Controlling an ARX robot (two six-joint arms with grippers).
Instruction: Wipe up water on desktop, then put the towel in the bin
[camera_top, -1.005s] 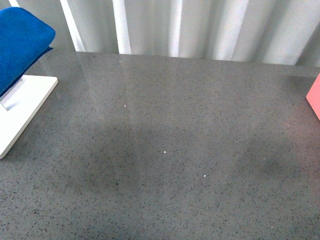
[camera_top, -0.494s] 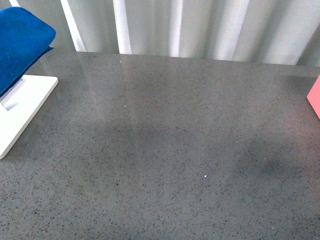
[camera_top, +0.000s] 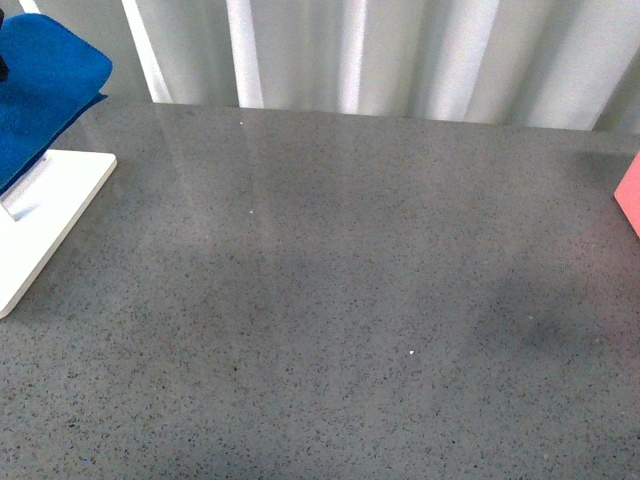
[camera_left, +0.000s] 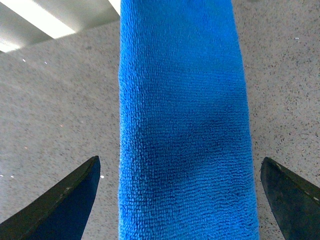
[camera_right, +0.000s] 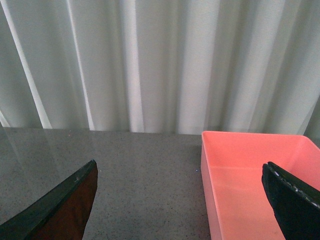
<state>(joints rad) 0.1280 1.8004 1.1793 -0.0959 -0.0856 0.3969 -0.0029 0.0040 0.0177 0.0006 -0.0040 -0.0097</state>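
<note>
The blue towel (camera_top: 40, 90) lies folded on a raised white stand at the far left of the desktop (camera_top: 330, 300). In the left wrist view the towel (camera_left: 185, 110) runs as a long blue band between my left gripper's (camera_left: 180, 200) wide-open jaws, with the fingertips (camera_left: 65, 200) on either side and apart from it. My right gripper (camera_right: 180, 205) is open and empty above the desktop (camera_right: 140, 170), beside the pink bin (camera_right: 250, 170), which looks empty. Only a corner of the bin (camera_top: 630, 195) shows in the front view. A few tiny bright specks (camera_top: 413, 352) dot the desktop.
The flat white board (camera_top: 45, 225) under the towel's stand sits at the left edge of the desktop. A pale pleated curtain (camera_top: 400, 50) hangs behind the desktop's far edge. The right gripper is out of the front view.
A small dark tip now shows at the front view's left edge over the towel. One bright speck in the middle of the desktop is gone. Towel, board and bin have not moved.
</note>
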